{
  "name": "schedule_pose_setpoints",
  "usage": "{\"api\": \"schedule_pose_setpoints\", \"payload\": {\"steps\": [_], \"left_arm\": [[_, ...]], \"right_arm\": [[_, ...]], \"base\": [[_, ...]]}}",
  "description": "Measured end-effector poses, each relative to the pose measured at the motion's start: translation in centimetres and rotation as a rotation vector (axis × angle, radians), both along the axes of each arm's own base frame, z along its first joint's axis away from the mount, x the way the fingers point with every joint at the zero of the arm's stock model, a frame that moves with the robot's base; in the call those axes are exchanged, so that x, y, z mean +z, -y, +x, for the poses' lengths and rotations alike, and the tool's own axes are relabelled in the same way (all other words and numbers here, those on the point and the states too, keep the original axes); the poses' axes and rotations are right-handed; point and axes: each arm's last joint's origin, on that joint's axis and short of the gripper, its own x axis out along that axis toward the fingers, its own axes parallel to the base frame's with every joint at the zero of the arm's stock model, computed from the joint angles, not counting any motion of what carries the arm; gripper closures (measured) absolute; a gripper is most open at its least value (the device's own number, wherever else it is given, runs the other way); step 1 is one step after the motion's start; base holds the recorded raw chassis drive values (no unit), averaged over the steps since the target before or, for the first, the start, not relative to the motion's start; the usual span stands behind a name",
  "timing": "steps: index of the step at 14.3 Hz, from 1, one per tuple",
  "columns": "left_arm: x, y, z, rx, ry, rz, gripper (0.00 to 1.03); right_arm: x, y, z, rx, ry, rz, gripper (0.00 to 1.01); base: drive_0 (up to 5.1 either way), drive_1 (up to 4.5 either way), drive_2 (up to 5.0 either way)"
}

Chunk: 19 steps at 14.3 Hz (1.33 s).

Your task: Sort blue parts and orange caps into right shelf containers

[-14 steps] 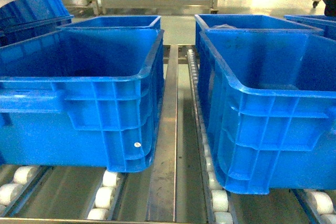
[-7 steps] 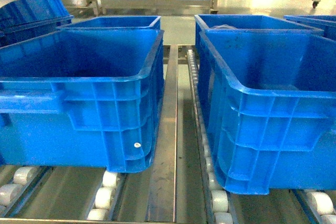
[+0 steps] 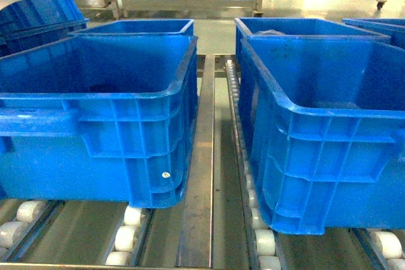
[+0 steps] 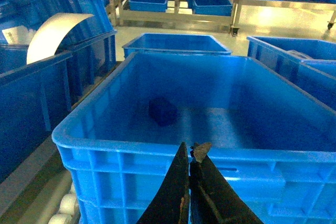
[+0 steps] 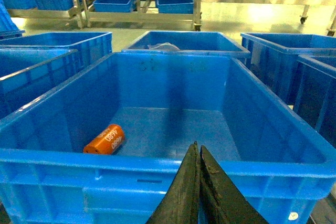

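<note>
While the head view only gives you two big blue crates side by side on the roller rails (image 3: 130, 235), the left crate (image 3: 95, 150) and right crate (image 3: 329, 169) sit apart with a steel divider rail (image 3: 201, 175) running up the gap, and their floors are mostly hidden from here. Nothing on the rack has shifted from a second ago; only a dark shape at the top left corner has gone. From the left wrist, the left gripper (image 4: 190, 153) has its tips pressed together just short of the near rim, with a dark blue part (image 4: 163, 112) on the crate floor. From the right wrist, the right gripper (image 5: 197, 150) is pinched closed too, and an orange cap (image 5: 104, 139) lies on its side at the floor's left.
</note>
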Motion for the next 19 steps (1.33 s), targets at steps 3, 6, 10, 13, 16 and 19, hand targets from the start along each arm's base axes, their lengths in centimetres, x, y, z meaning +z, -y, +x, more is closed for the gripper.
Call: {"api": "schedule_pose_setpoints", "payload": {"steps": [3,6,10,13,16,19], "left_arm": [[-0.7,0.0,-2.2,0.000,-0.005,0.000,1.01],[-2.4,0.0,-3.9,0.000,-0.035,0.000,1.01],[-1.4,0.0,-5.3,0.000,0.007,0.000,1.01],[-1.1,0.0,-6.2,0.000,0.020,0.000,1.01],[-1.0,0.0,-7.0,0.000,0.024,0.000,1.01],[-1.0,0.0,-7.5,0.000,0.025,0.000,1.01]], "right_arm": [[-0.8,0.0,-1.9,0.000,0.035,0.000,1.00],[-1.3,0.0,-3.4,0.000,0.007,0.000,1.00],[-0.8,0.0,-4.7,0.000,0.021,0.000,1.00],[-0.6,0.0,-5.5,0.000,0.024,0.000,1.00],[-0.6,0.0,-6.2,0.000,0.026,0.000,1.00],[-0.6,0.0,-6.6,0.000,0.025,0.000,1.00]], "base": [[0.0,0.00,0.0],[0.0,0.00,0.0],[0.0,0.00,0.0],[0.0,0.00,0.0],[0.0,0.00,0.0],[0.0,0.00,0.0]]}}
